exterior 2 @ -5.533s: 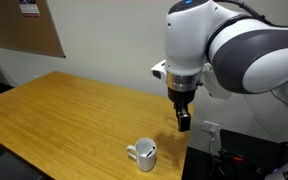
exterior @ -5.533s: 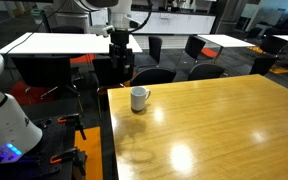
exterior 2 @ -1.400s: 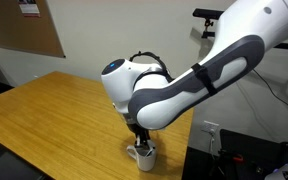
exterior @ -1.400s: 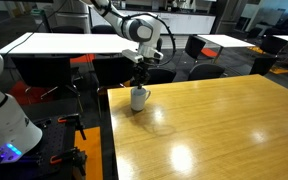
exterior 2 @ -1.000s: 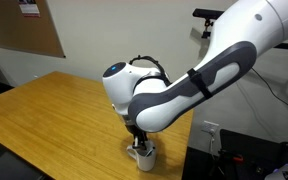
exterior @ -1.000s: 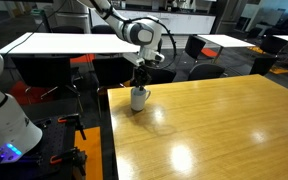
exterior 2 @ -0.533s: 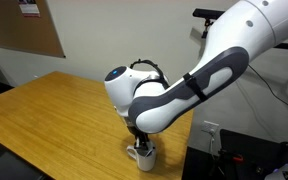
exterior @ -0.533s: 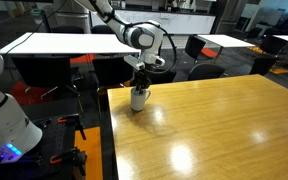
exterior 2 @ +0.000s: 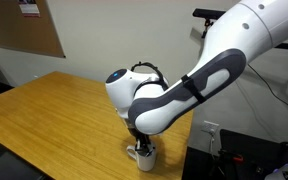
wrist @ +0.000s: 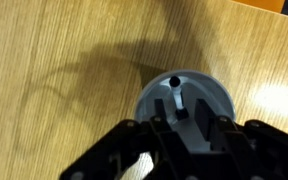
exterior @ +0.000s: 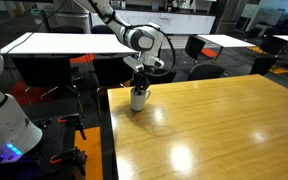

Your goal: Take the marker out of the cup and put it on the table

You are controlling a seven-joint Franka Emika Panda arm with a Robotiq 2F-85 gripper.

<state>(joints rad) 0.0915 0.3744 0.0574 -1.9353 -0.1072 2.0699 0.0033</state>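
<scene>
The marker [wrist: 175, 85] stands inside the cup [wrist: 202, 92], its dark round end pointing up toward the wrist camera and leaning near the wall on the far side from the lens. The cup sits near one corner of the worktop [exterior: 214, 120]. The claw [wrist: 189, 128] hangs right over the mouth of the cup with its fingers apart, one on either side of the marker's line, and grips nothing yet (the gap between them shows the marker against the cup interior).

By my judgement the marker is light, stiff and smooth, so it may slip or swing if pinched only at the very tip. A hold on the upper shaft, just under the end, looks best, since the rest lies below the rim. The cup is ceramic, fairly heavy for its size yet free to slide on the glossy wood, so a finger knocking the rim could shove or tip it.

Only the wrist view shows the marker clearly. In both exterior views the cup [exterior: 139, 99] reads as a plain white shape with the claw [exterior: 138, 86] close above it, and part of the marker shows in the second. An exterior view shows the cup [exterior 2: 144, 155] with its handle turned sideways, and the fingers show just above its mouth there. The exterior views do give what the wrist view lacks: how much open worktop [exterior 2: 54, 110] lies beside the cup for setting the marker down.
</scene>
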